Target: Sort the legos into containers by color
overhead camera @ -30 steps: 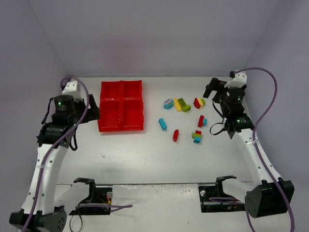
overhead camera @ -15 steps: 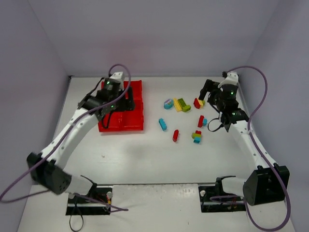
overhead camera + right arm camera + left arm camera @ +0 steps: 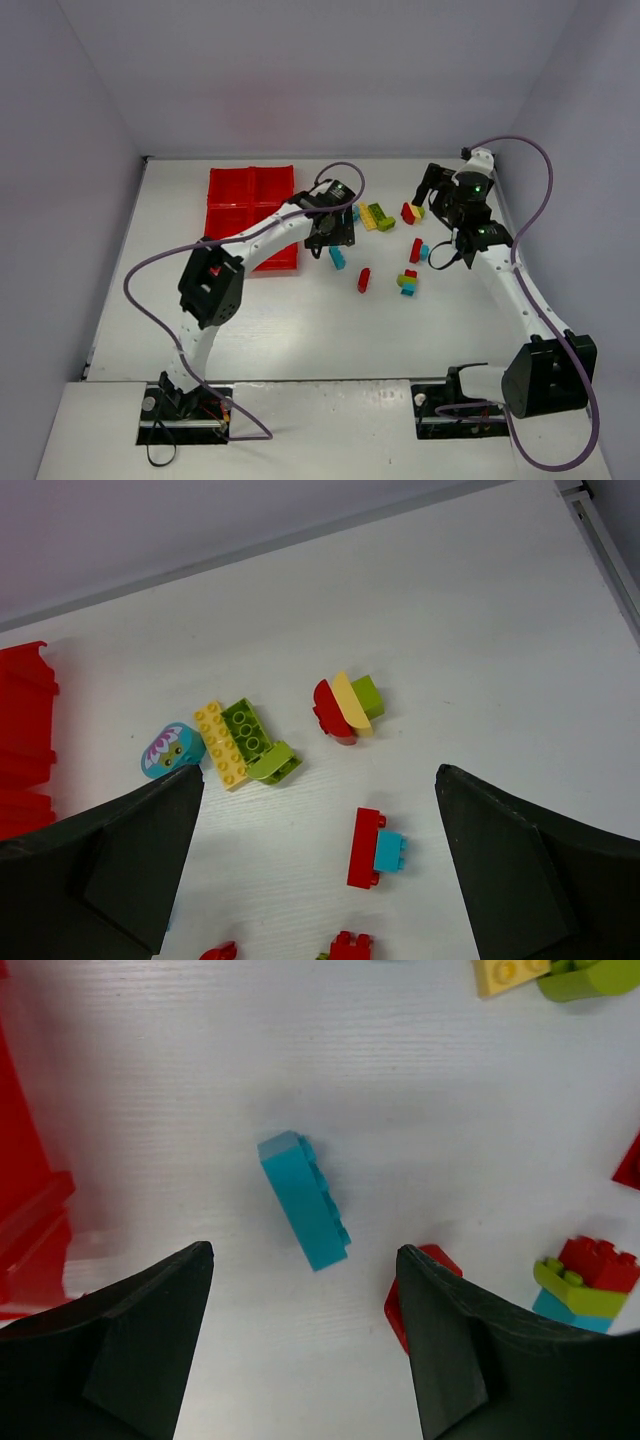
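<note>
The legos lie loose on the white table right of the red tray [image 3: 250, 190] of four containers. My left gripper [image 3: 334, 238] hangs open just above a lone cyan brick [image 3: 338, 258]. In the left wrist view that cyan brick [image 3: 303, 1200] lies on its side just ahead of the open left gripper [image 3: 305, 1252], and a red brick [image 3: 432, 1260] peeks out beside the right finger. My right gripper [image 3: 320, 773] is open and empty, high over a red-and-cyan pair [image 3: 375, 848], a red-yellow-green clump [image 3: 345, 707] and a yellow-green clump [image 3: 245, 742].
A red-green-cyan stack [image 3: 408, 283] and a single red brick [image 3: 363, 280] lie nearer the front. A cyan printed brick [image 3: 172, 750] sits left of the yellow one. The tray's edge [image 3: 25, 1190] is at the left. Walls close in the back and both sides.
My left arm has swung right from beside the tray, across it, to over the cyan brick, and its jaws have narrowed a little. The right arm moved in slightly.
</note>
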